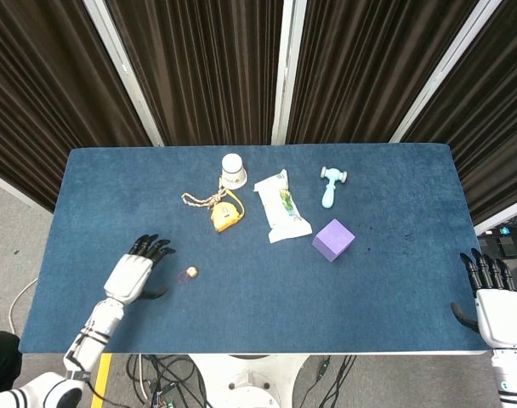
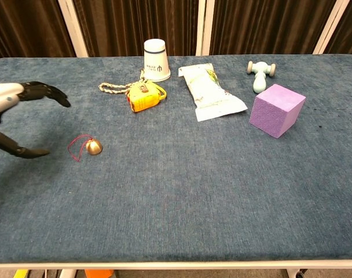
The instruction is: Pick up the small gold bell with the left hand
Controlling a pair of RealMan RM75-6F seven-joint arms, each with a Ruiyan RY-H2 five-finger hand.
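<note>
Left hand [image 1: 133, 274] is hovering beside the gold bell [image 2: 94, 146], fingers [image 2: 46, 91] spread and empty, positioned for enclosing it.

A blue-topped table [image 1: 394, 289] stands before dark pleated curtains [image 1: 207, 68] with pale frames, on grey floor [image 1: 20, 229].

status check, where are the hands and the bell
Left hand open over the table, short of the gold bell, not touching. Right hand open off the table's right edge. Bell on the cloth, red cord beside it. Nothing between hand and bell.
</note>
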